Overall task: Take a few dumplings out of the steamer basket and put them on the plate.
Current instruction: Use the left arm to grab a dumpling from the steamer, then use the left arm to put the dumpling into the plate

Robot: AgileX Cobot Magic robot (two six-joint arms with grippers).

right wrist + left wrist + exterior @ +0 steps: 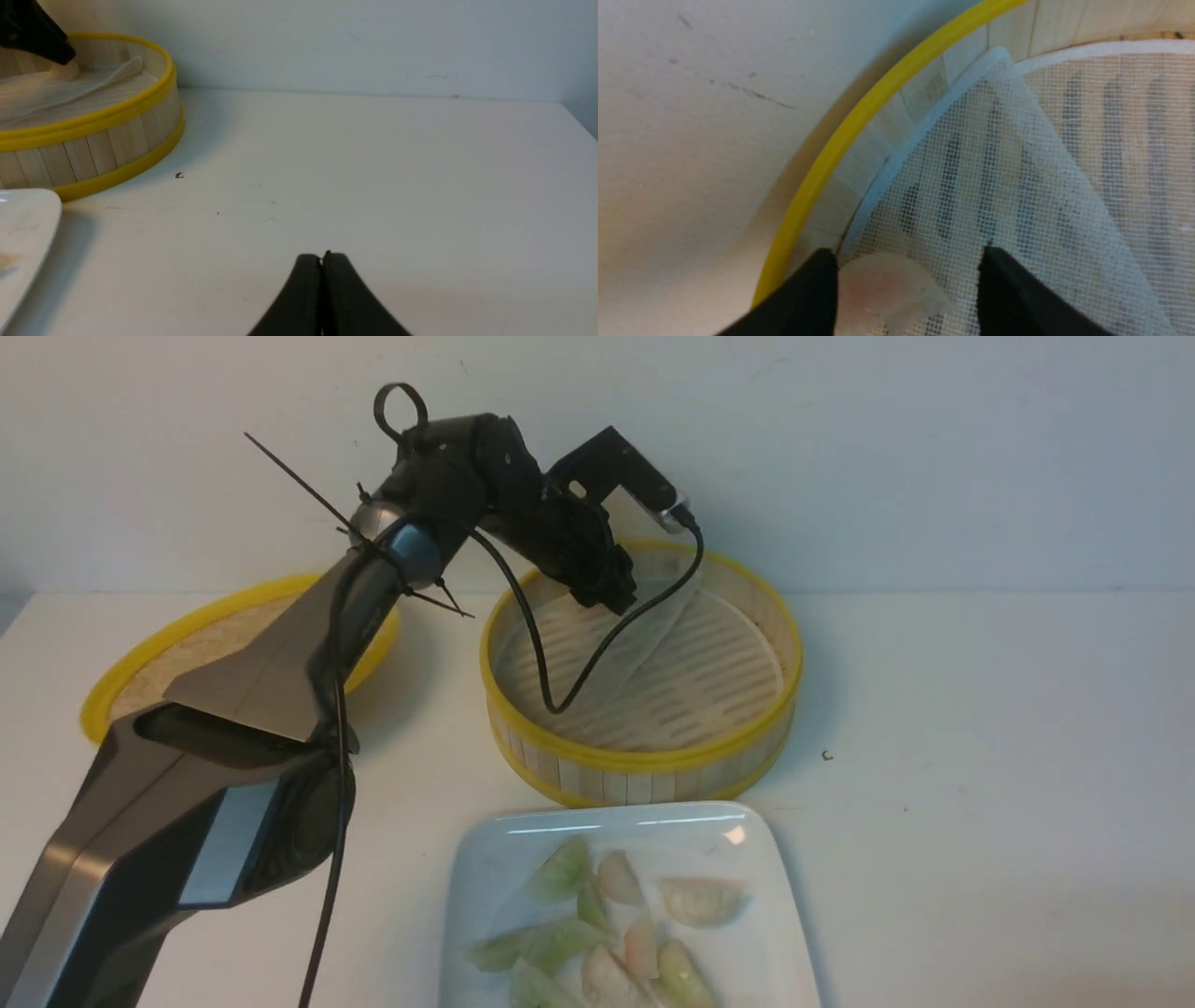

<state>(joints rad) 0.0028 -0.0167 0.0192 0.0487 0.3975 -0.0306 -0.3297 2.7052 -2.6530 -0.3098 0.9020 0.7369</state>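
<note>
By basket (882, 140) wall, left jaws wide around dumpling (882, 291) on liner (1017, 186); right jaws closed.

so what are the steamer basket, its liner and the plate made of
Steamer basket: looks like bamboo, matt pale upright slats; yellow rims may be plastic or painted. Liner: thin white open-weave mesh, probably fabric. Plate: glossy white with sharp highlights, likely ceramic or melamine.
</note>
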